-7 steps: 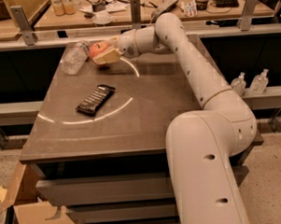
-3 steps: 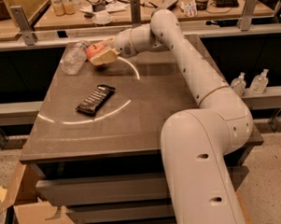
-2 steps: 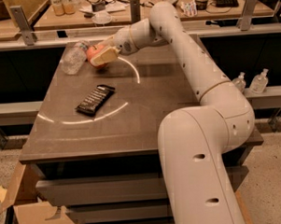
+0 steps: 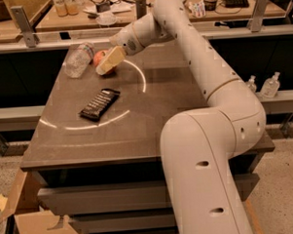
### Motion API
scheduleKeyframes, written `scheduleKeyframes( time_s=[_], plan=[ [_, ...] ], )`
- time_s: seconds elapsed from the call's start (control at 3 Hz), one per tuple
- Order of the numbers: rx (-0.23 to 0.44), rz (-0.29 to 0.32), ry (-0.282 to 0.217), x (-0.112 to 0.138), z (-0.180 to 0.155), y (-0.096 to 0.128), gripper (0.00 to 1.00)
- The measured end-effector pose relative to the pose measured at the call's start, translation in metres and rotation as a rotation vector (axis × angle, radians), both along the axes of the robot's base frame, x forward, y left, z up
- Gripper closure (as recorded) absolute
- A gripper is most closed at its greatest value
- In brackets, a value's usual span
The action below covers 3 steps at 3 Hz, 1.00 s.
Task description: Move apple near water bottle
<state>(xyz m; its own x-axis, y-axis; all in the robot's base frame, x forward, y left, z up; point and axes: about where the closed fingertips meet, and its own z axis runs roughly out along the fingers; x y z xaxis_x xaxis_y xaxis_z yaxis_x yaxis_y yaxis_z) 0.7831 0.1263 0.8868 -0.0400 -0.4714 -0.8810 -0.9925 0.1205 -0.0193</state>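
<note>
The robot's white arm (image 4: 206, 150) filled the right side of the view. It rose from a thick base at the near edge, bent back over the right end of the tabletop (image 4: 165, 103), and reached across to the far left corner. The brown tabletop was the next largest thing, with a thin bright arc of light curving across its middle. On the floor below its near left corner stood an open cardboard box (image 4: 27, 229).

The water bottle (image 4: 78, 59) lay on its side near the far left corner, clear and crinkled, with its cap pointing towards the back edge. A dark snack bar (image 4: 99, 104) lay flat nearer the middle, well apart from the bottle, on the camera's side of it.

The pincer (image 4: 106, 64) hung low over the far left part of the tabletop, just to the right of the bottle and slanting down to the left. The apple (image 4: 100, 56) sat right behind it, half hidden, between the pincer and the bottle and close beside the bottle. The pincer was open and not gripping the apple.

Two small pump bottles (image 4: 271, 85) stood on a ledge beyond the right end.
</note>
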Motion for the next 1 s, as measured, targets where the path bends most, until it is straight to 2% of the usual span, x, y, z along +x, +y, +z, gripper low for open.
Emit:
scheduleKeyframes(
  time_s=[0.33,0.67,1.0],
  plan=[
    [-0.019,-0.048,-0.013,-0.001,0.013,-0.019,0.0],
    [-0.067,-0.203,-0.097,-0.007,0.051,-0.079,0.0],
    [-0.12,-0.423,-0.233,-0.023,0.108,-0.159,0.0]
  ],
)
